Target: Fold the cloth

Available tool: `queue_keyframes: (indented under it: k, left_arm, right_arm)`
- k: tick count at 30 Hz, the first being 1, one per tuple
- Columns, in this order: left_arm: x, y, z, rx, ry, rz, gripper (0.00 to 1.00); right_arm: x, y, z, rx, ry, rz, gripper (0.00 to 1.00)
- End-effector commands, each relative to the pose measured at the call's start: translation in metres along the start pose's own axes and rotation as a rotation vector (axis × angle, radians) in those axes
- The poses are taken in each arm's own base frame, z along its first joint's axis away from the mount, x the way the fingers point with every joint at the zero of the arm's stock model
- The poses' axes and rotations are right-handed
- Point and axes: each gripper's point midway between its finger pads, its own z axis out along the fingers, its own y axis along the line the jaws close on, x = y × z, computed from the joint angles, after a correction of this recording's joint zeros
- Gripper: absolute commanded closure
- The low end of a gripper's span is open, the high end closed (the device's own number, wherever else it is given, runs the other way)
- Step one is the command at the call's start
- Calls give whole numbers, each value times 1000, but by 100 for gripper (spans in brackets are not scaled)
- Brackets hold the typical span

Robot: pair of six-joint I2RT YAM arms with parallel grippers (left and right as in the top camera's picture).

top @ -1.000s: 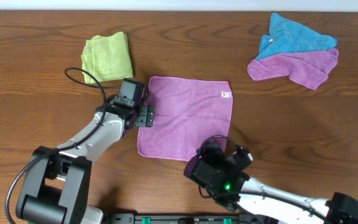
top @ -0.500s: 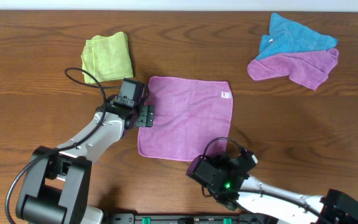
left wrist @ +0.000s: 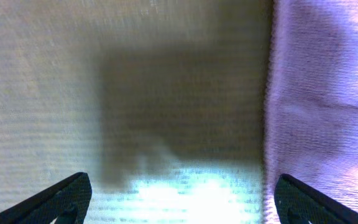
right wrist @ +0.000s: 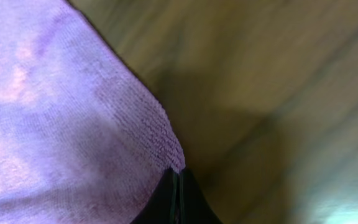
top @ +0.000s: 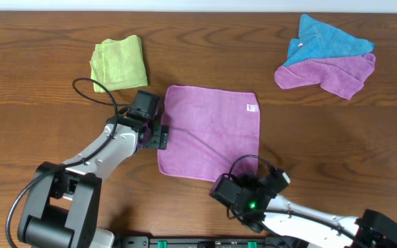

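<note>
The purple cloth [top: 209,131] lies spread flat on the wooden table, a white tag near its far right corner. My left gripper [top: 163,134] stands open at the cloth's left edge. In the left wrist view the left gripper [left wrist: 182,190] spans bare wood, and its right fingertip [left wrist: 303,199] is over the cloth's [left wrist: 328,93] border. My right gripper [top: 220,184] is at the near edge of the cloth. In the right wrist view that gripper [right wrist: 176,186] is shut, pinching the hem of the cloth [right wrist: 61,124].
A folded yellow-green cloth [top: 119,62] lies at the back left. A blue cloth [top: 322,38] rests on a crumpled purple one [top: 336,72] at the back right. A black cable [top: 92,89] loops off the left arm.
The right gripper has closed on the cloth's near edge and drawn back a little. The cloth's near left corner has slid slightly right. The left gripper has turned slightly.
</note>
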Motion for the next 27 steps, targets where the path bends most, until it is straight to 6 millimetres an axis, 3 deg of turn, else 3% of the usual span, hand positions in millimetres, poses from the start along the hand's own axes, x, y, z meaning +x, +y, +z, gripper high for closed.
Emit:
queue_keyframes:
  k: [1, 13, 19, 22, 24, 27]
  left_arm:
    - [8, -13, -1, 77, 50, -19, 5]
    - [75, -45, -21, 272, 362, -121, 5]
    - [87, -66, -34, 385, 461, -248, 4]
    - [91, -67, -36, 372, 496, -314, 0]
    - [92, -65, -36, 356, 501, -337, 11]
    - [90, -61, -33, 311, 501, -420, 14]
  right_arm:
    - [-6, -6, 1, 19, -22, -18, 98]
    - [-8, 9, 1, -42, -41, -15, 99]
    - [-14, 9, 4, -31, -53, -18, 99]
    - [-15, 11, 6, -33, -55, -34, 99]
    - [-16, 13, 6, -37, -55, -41, 99]
    - [-18, 14, 7, -36, -58, -30, 99]
